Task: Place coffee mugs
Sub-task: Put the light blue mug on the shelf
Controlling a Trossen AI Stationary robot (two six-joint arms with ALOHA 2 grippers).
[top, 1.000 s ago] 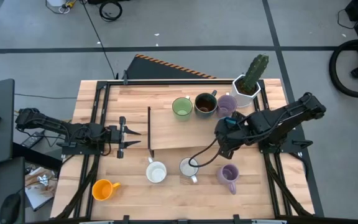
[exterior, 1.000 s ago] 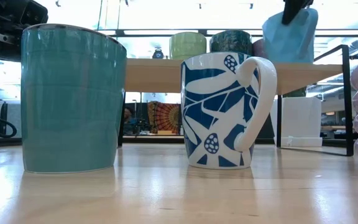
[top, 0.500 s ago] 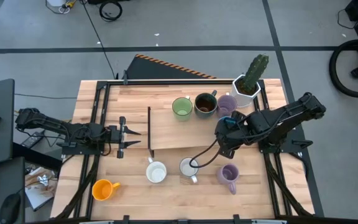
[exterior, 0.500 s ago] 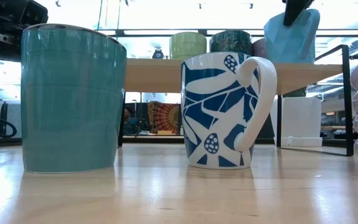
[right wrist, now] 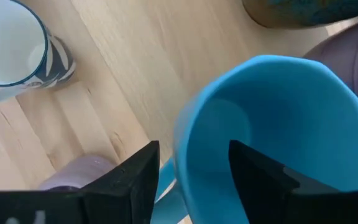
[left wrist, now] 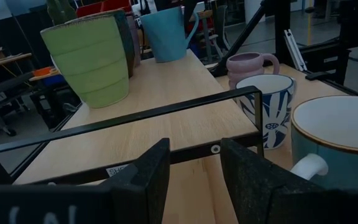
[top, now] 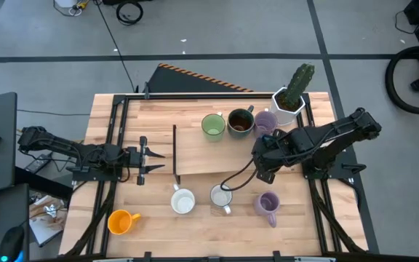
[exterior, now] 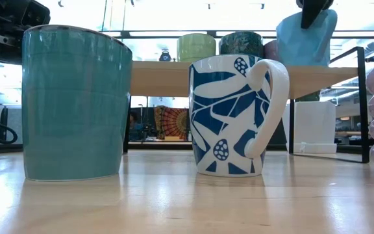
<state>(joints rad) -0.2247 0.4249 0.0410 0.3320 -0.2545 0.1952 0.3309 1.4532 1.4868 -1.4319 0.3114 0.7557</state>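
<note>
My right gripper [right wrist: 194, 168] is opening at the blue mug [right wrist: 278, 124] over the right end of the raised wooden shelf [top: 195, 149], next to the lavender mug [top: 266, 121]. The dark brown mug [top: 240, 123] and the green mug [top: 213, 126] stand on the shelf beside it. On the table below stand a teal mug with a white inside [exterior: 73, 104], a white mug with a blue pattern [exterior: 232, 117], a second lavender mug [top: 268, 206] and an orange mug [top: 122, 220]. My left gripper [left wrist: 191, 174] is open and waits at the shelf's left end. My right gripper has let go of the blue mug's rim wall [right wrist: 182, 143], one finger [right wrist: 260, 174] inside the mug and the other [right wrist: 129, 180] outside. The fingers come from above, pointing down. The mug [exterior: 306, 38] stands on the shelf.
A white hexagonal pot with a green cactus [top: 291, 94] stands at the far right corner, close behind the lavender mug. A black metal frame [left wrist: 135, 115] edges the shelf. The shelf's front left part is bare wood.
My right gripper has carried the blue mug a little toward the table's right edge, and has now let go of it.
</note>
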